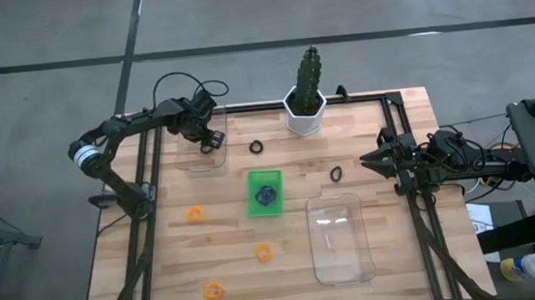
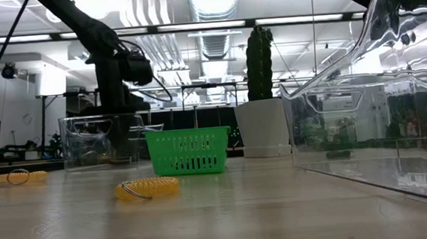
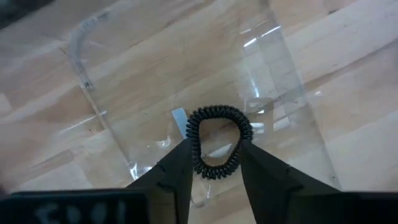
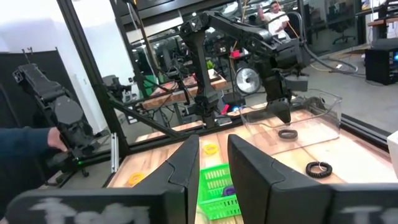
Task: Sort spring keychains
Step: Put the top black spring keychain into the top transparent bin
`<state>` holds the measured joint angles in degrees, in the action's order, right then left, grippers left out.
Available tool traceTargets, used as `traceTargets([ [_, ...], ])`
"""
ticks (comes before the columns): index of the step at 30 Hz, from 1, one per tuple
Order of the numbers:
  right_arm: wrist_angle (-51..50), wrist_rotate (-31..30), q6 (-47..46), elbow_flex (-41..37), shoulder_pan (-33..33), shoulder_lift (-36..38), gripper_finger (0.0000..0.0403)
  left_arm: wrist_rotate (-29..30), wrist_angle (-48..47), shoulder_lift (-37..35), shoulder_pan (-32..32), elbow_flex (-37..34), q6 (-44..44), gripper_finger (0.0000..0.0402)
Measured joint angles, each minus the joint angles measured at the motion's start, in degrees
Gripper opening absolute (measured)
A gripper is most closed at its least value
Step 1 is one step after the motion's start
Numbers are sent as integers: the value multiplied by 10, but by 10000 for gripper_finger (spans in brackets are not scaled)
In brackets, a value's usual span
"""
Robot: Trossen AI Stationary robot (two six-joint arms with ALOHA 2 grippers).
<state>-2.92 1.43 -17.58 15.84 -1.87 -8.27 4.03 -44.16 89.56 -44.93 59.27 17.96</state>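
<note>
Spring keychains: one black coil (image 3: 219,142) lies on the floor of the clear bin (image 1: 200,148) at the table's far left, between the parted, empty fingers of the left gripper (image 3: 214,163) — drop-off step, judged just completed. Others lie loose: orange (image 1: 264,253), black (image 1: 336,174); purple in the green tray (image 1: 264,192). Right gripper (image 4: 213,163) waits at the right edge, partly open, empty; next likely lift clear and fetch another.

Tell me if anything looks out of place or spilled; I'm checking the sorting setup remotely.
Nothing spilled or damaged. Unsorted keychains lie loose on the table: three orange and two black. The left gripper, open, is over the clear bin with a black keychain between its fingers.
</note>
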Motion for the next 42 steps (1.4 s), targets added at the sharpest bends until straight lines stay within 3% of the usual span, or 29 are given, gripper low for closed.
traceTargets([
  [9, 0, 0, -1, 0, 0, 0, 69, -8, -42, -85, 28, 73, -3, 128],
  [17, 0, 0, 2, 0, 0, 0, 80, -22, 76, -120, 146, 80, -4, 128],
  [22, 0, 0, 1, 0, 0, 0, 81, -26, 174, -81, 216, 81, -5, 128],
  [26, 0, 0, 0, 0, 0, 0, 75, -24, 177, -27, 230, 114, -1, 128],
  [38, 0, 0, -4, 0, 0, 0, 76, -25, 2, 149, 209, 285, -1, 128],
  [42, 0, 0, -4, 0, 0, 0, 80, -25, -26, 187, 200, 313, -19, 128],
])
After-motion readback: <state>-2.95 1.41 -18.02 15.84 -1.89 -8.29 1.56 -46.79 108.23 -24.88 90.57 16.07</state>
